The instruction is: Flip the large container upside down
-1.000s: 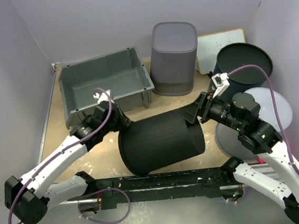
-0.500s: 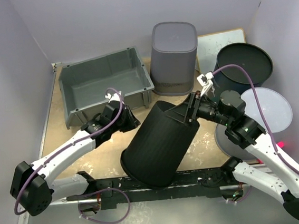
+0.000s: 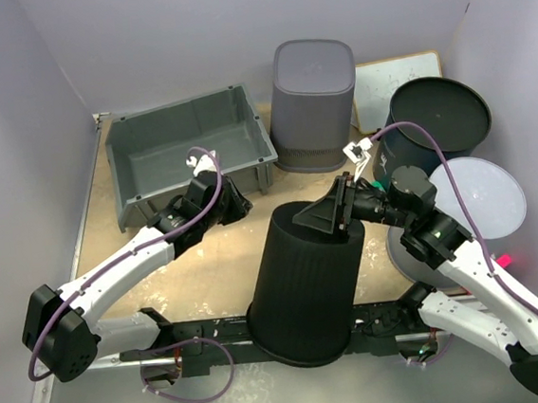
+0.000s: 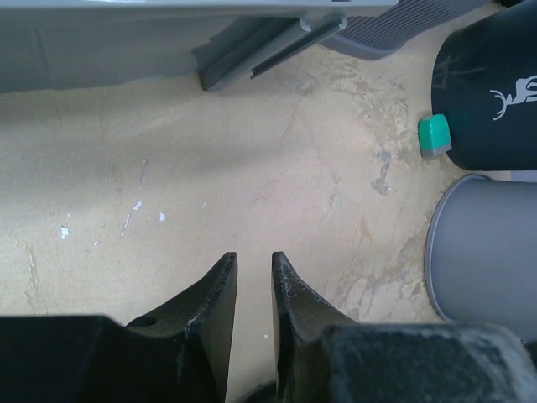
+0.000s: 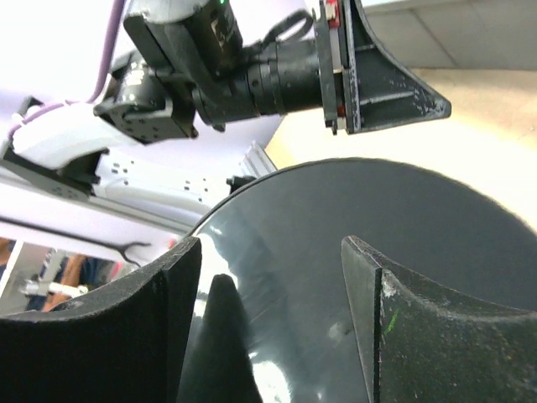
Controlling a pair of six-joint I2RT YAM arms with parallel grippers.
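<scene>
The large container point(image 3: 305, 274) is a black ribbed bin standing near the table's front centre, wide mouth down and base up, tilted slightly. My right gripper point(image 3: 320, 217) is open, its fingers spread flat over the glossy base point(image 5: 361, 243); in the right wrist view the right gripper point(image 5: 268, 245) has nothing clamped between its fingers. My left gripper point(image 3: 239, 209) hovers just left of the container's top, apart from it. In the left wrist view the left gripper point(image 4: 252, 257) shows a narrow gap with only bare table behind it.
A grey open bin point(image 3: 132, 167) sits at the back left. A grey ribbed basket point(image 3: 312, 102) stands behind the container. A dark round tub point(image 3: 442, 113), a pale round lid point(image 3: 492, 194) and a whiteboard point(image 3: 396, 80) fill the right side. A green block point(image 4: 435, 136) lies by the tub.
The container swung from lying on its side to standing mouth down, base up. My right gripper followed its base leftward. My left gripper shifted slightly right along the container's upper side.
</scene>
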